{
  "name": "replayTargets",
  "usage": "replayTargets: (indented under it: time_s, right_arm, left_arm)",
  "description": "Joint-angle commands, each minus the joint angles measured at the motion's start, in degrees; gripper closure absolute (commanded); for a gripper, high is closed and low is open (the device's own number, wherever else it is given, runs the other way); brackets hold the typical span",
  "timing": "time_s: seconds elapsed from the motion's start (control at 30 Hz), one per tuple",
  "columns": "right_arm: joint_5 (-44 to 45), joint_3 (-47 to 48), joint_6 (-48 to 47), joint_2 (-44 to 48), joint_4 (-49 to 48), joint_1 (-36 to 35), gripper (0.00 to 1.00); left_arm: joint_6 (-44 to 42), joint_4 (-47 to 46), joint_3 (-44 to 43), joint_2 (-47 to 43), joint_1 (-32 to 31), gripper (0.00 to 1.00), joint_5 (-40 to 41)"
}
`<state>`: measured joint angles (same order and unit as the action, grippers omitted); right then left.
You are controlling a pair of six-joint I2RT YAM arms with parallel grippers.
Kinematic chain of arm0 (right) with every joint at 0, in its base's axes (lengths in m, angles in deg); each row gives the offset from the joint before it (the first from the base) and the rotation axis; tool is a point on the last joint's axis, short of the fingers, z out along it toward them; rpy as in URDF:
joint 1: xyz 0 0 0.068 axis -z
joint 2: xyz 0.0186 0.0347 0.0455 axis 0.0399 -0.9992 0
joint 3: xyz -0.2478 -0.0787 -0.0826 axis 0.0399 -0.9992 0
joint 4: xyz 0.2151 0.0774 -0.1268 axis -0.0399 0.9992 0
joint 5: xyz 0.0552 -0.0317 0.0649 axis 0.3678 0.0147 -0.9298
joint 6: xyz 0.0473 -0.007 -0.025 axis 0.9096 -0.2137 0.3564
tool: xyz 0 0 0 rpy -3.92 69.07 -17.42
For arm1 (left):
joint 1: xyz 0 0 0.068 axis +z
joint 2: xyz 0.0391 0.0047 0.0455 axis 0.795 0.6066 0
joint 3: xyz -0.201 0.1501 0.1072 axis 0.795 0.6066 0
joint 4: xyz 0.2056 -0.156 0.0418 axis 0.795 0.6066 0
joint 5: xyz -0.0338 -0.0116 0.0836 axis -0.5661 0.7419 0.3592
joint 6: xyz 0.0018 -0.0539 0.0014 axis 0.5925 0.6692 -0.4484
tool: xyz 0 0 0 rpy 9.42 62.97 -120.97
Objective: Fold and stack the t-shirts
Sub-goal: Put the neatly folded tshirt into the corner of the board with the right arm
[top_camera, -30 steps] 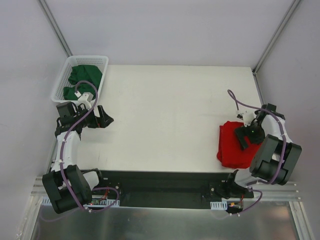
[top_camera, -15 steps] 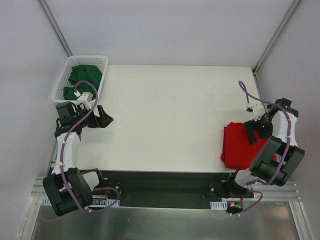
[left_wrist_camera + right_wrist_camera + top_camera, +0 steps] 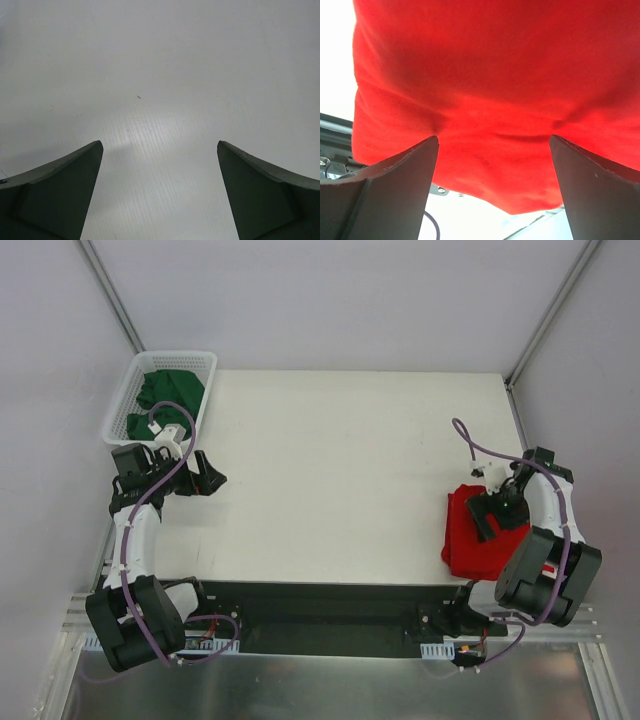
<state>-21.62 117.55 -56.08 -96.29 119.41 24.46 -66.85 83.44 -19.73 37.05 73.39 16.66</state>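
Wide open middle here: the white worktop (image 3: 340, 470) lies bare from centre out to the 12 o'clock edge, with plenty of room to move. All the action hugs the sides.

At 4 o'clock the red shirt (image 3: 468, 552) sits in a folded heap by the right edge, its hem close to the near edge. The right tool (image 3: 490, 515) hangs over it, fingers spread wide with red cloth filling the gap below. Whether they touch the cloth, I can't tell.

Over at 9 o'clock, the left tool (image 3: 205, 478) points inward over bare surface, fingers apart and holding nothing.

At 10 o'clock a white basket (image 3: 178, 356) stands off the far-left corner with crumpled green shirts (image 3: 165, 390) inside, just behind the left arm.

The surface is matte white. Pale walls close in on three sides, with metal posts at the far corners and a black rail along the 6 o'clock edge.
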Motion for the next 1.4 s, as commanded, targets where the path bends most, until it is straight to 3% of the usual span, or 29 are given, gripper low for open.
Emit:
replayTargets:
  time_s: [0.0, 0.53, 0.93, 1.37]
  right_arm:
    - [2.6, -2.4, 0.7, 3.8, -2.3, 0.0, 0.04]
    - [4.4, -5.1, 0.1, 2.1, -6.5, 1.2, 0.04]
    - [5.7, -10.1, -3.2, -6.7, -15.7, 4.2, 0.04]
    - [2.5, -5.7, -10.3, -9.7, -11.1, 11.2, 0.04]
  left_arm:
    - [-1.0, -1.1, -0.2, -1.0, 0.5, 0.01, -0.8]
    - [-1.6, -1.1, 0.6, -1.1, 0.4, 0.01, -0.6]
    - [-2.1, -1.1, 0.2, -1.0, 0.5, 0.01, -0.1]
    - [-1.1, -1.0, -0.6, 0.2, 0.5, 0.01, -0.4]
